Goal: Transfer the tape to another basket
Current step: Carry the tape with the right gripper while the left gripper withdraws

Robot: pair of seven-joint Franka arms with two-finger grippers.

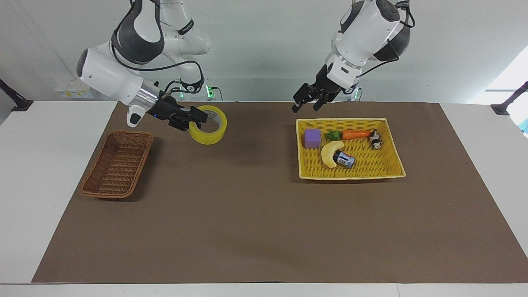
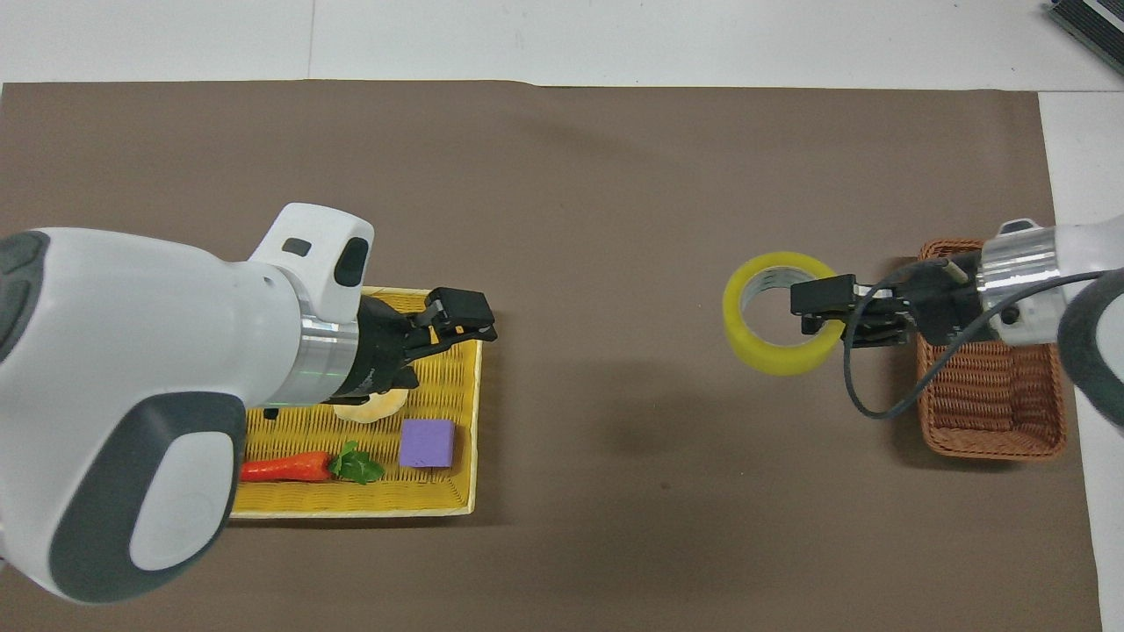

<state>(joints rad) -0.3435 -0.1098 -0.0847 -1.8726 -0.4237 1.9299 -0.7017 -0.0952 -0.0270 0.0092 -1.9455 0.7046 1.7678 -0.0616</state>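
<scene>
Right gripper [image 1: 197, 120] jaws grasp the stiff, light tape [image 1: 208, 130] by its wall; left gripper [image 1: 306, 102] jaws released.

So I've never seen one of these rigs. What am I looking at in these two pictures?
Two robot arms work at a table covered by a brown mat. One picture faces the robots from across the table; the other looks down from above their own end, so the sides swap between them.

The right gripper is shut on the tape, a yellow roll held in the air over the mat, beside the brown basket. The left gripper is open and empty, raised over the edge of the yellow tray nearest the brown basket. In the tray lie a purple block, a carrot, a banana and a small can.
</scene>
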